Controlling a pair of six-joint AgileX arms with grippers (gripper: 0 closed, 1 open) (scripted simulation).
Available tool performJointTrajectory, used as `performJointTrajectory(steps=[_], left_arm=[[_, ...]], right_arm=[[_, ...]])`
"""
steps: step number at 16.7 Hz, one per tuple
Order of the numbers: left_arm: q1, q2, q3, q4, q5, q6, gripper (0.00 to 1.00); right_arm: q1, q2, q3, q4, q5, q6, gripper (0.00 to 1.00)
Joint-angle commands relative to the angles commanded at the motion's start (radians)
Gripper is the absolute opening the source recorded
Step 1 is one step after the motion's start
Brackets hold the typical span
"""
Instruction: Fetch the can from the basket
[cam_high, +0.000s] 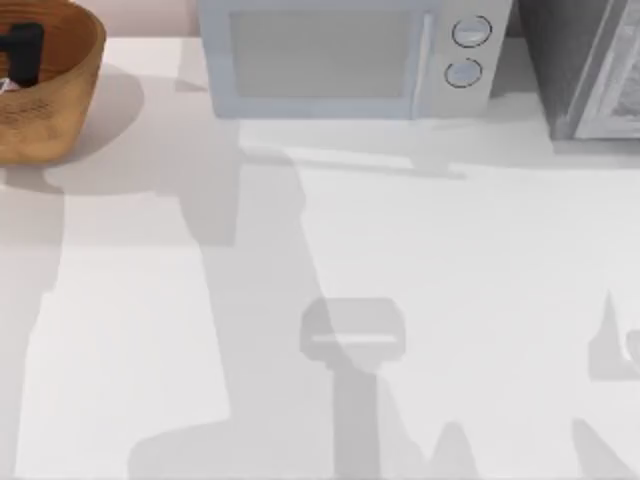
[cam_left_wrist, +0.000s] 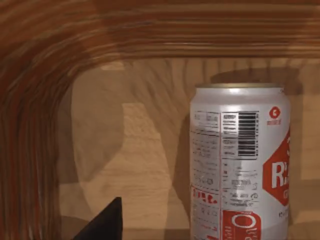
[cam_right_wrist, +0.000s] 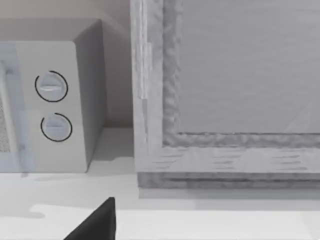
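Orange-brown ribbed weave of the large round basket (cam_high: 55, 110) sits at the table's far left corner, with the left gripper (cam_high: 22, 52) lowered inside it. Whether its fingers are wide or narrow cannot be told; one dark fingertip (cam_left_wrist: 102, 222) shows. Just ahead of that gripper, the small white can (cam_left_wrist: 239, 162) with red label patches stands upright on the basket floor, the curved wall close behind it. Open white table (cam_high: 450, 300) spreads before the pale microwave (cam_high: 340, 60) with two round dials. The right gripper's dark fingertip (cam_right_wrist: 95, 222) faces a grey cabinet (cam_right_wrist: 225, 100).
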Motion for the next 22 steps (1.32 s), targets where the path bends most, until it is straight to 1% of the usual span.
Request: performJointTrajectory(steps=[6, 10, 22], left_arm=[[-0.007, 0.095, -0.025, 0.118, -0.002, -0.012, 1.00], [-0.008, 0.102, -0.027, 0.128, -0.002, -0.013, 1.00], [-0.008, 0.102, -0.027, 0.128, -0.002, -0.013, 0.10]], right_arm=[[0.000, 0.000, 0.000, 0.000, 0.000, 0.000, 1.00], [0.000, 0.000, 0.000, 0.000, 0.000, 0.000, 1.00], [0.000, 0.000, 0.000, 0.000, 0.000, 0.000, 1.00]])
